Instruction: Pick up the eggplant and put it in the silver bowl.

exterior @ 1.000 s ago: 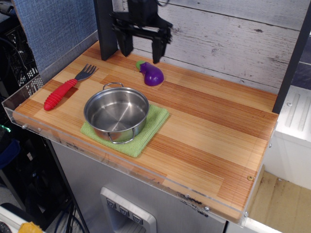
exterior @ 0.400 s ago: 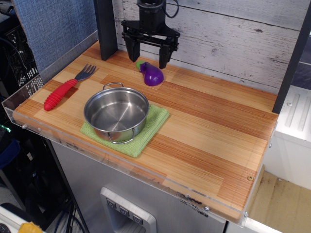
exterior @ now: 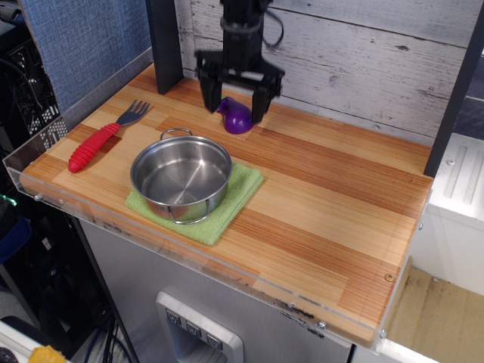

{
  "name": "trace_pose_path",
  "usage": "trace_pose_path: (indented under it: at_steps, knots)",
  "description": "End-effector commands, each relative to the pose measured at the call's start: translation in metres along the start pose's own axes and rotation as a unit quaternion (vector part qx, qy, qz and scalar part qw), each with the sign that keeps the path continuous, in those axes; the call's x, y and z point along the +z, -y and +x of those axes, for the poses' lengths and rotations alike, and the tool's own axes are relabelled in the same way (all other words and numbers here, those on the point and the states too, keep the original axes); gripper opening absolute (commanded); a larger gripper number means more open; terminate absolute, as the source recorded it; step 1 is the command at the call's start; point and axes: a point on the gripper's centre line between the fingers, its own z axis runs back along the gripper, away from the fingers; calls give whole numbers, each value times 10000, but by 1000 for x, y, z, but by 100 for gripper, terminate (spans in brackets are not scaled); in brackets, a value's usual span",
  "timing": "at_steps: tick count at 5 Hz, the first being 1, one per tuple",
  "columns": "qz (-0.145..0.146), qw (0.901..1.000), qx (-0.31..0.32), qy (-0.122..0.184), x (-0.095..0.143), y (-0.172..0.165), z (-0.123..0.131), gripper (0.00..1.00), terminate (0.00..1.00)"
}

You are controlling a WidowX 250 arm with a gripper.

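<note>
So, only view: gripper (exterior: 235,112) spread wide, straddling the eggplant (exterior: 236,117) on the tabletop (exterior: 325,189), nothing gripped. Silver bowl (exterior: 181,178) empty, nearer the camera than the gripper. Grasp, lift, drop all pending.

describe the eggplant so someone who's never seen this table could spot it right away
On the wooden tabletop, look toward the back edge by the white plank wall, behind the silver bowl. The eggplant lies there between the open fingers of the black gripper. It is the only glossy purple thing, far smaller than the bowl.
</note>
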Motion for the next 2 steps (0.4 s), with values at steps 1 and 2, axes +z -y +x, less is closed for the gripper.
trace_pose_path:
  at_steps: [1,2]
  knots:
    - [185,9997,118,70,-4,-13,9,100,0]
    - [214,9997,136,0,-13,-16,11,100,0]
